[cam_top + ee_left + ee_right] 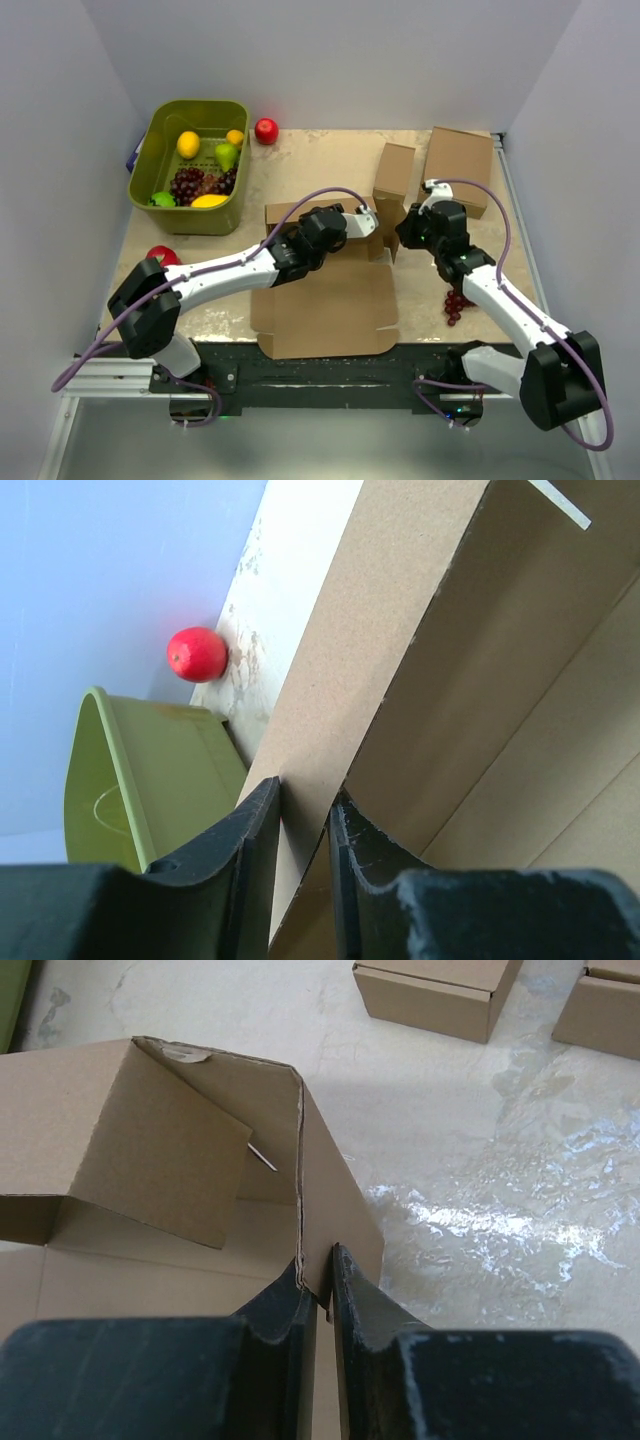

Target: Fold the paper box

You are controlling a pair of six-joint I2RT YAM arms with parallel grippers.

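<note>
paper box (330, 312): centre of the top view, flat panel toward the bottom edge, rear wall raised; plain brown card.
left gripper (305, 798): jaws clamped on the raised rear wall.
right gripper (322, 1278): jaws pinched on an upright panel at the box's corner.
green basket (185, 218): upper left, holding fruit.
red fruit (266, 130): just right of the basket.

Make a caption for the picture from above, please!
The left gripper and right gripper each pinch a raised wall of the half-folded paper box, near a green bin of fruit.
</note>
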